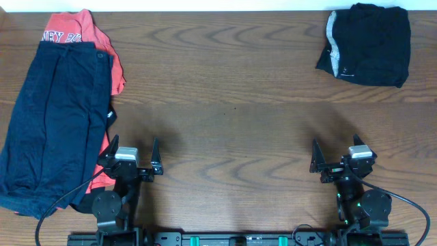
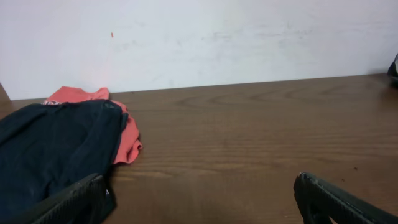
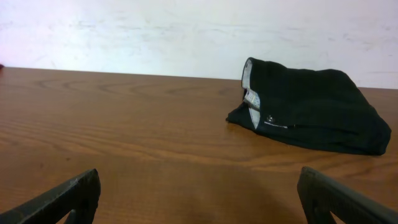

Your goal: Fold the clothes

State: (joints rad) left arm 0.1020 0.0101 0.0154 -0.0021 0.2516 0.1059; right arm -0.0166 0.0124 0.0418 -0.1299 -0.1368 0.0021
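Note:
A pile of unfolded clothes lies at the table's left: dark navy trousers (image 1: 54, 116) on top of a red printed shirt (image 1: 72, 31). Both show in the left wrist view, the trousers (image 2: 50, 149) and the shirt (image 2: 127, 134). A folded black garment (image 1: 369, 42) with a grey waistband sits at the far right, and also shows in the right wrist view (image 3: 311, 109). My left gripper (image 1: 132, 158) is open and empty near the front edge, beside the pile. My right gripper (image 1: 340, 158) is open and empty at the front right.
The brown wooden table (image 1: 225, 89) stretches between the two lots of clothes. A white wall (image 2: 217, 37) stands behind the far edge. The arm bases and cables (image 1: 61, 205) sit at the front edge.

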